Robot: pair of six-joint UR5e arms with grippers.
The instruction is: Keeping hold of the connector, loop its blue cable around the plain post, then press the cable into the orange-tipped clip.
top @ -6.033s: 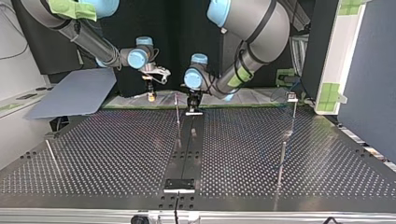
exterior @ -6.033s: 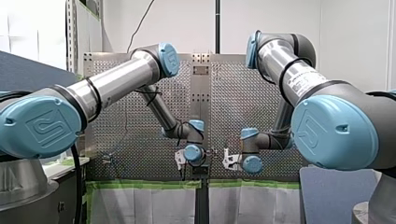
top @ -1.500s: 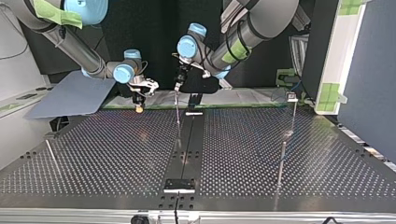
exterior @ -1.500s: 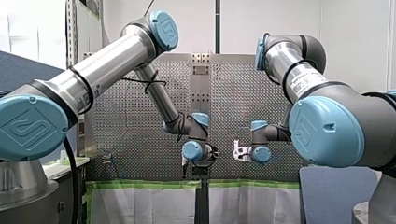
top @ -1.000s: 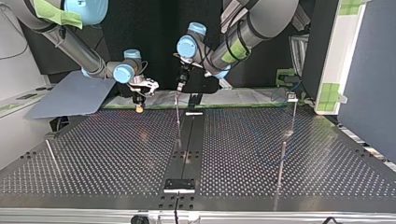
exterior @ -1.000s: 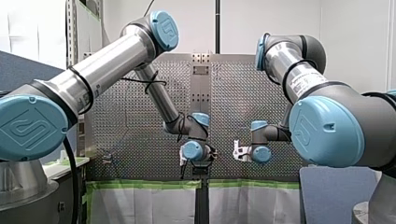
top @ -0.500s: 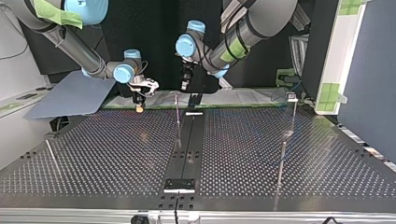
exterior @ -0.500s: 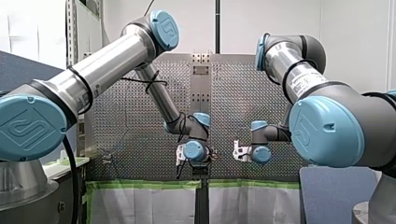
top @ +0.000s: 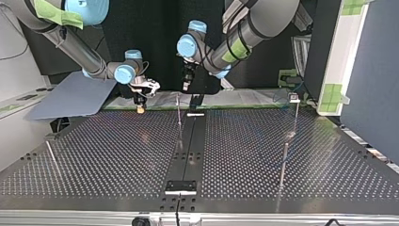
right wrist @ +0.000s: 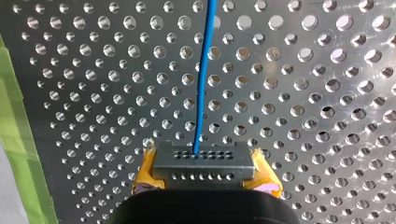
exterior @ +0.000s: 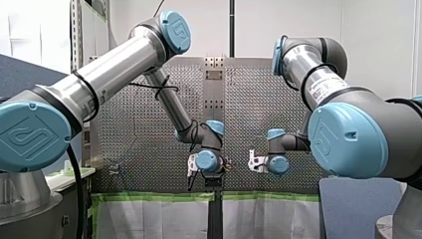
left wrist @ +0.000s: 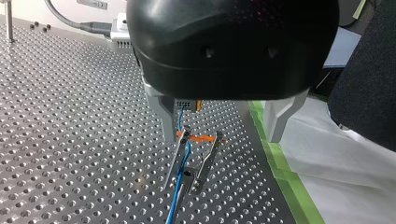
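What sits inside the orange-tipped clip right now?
The blue cable runs down between the prongs of the orange-tipped clip, close to one. Its base hides how deeply it sits.

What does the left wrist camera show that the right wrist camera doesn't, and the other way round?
Only the left wrist view shows the orange-tipped clip, ahead of my left gripper, whose metal fingers are spread wide and hold nothing. Only the right wrist view plainly shows the connector, clamped between my right gripper's yellow pads. Both show the blue cable, the perforated table and the green tape along its edge.
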